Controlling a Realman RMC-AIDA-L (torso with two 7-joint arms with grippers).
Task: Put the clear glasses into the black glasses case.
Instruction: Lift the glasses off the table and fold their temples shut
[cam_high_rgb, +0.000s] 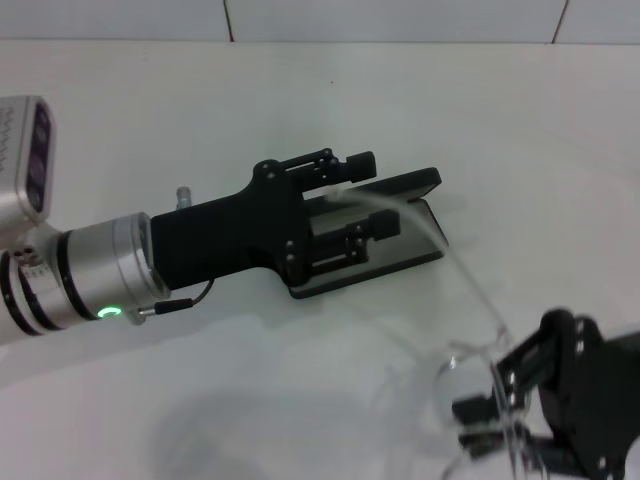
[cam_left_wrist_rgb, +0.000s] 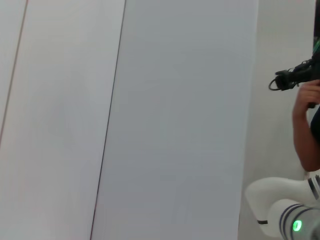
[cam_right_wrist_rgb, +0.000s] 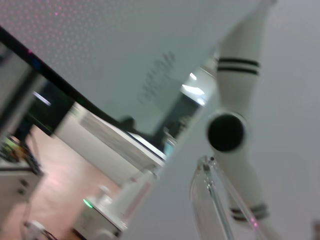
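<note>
The black glasses case (cam_high_rgb: 400, 262) lies open in the middle of the white table, its lid (cam_high_rgb: 408, 184) raised on the far side. My left gripper (cam_high_rgb: 372, 196) reaches in from the left and hovers over the case's near end, its fingers spread apart, one by the lid and one over the lining. The clear glasses (cam_high_rgb: 462, 372) hang at the lower right, with my right gripper (cam_high_rgb: 490, 425) shut on the lens end. One thin clear temple arm (cam_high_rgb: 470, 278) arcs up and left, and its tip reaches over the open case. The right wrist view shows part of the clear glasses (cam_right_wrist_rgb: 210, 200).
The white table (cam_high_rgb: 200, 110) runs back to a tiled wall (cam_high_rgb: 400, 18). In the left wrist view a person's hand (cam_left_wrist_rgb: 306, 125) shows at the edge, beside a white arm segment (cam_left_wrist_rgb: 280, 205). The right wrist view catches the left arm (cam_right_wrist_rgb: 235, 100) and a room behind.
</note>
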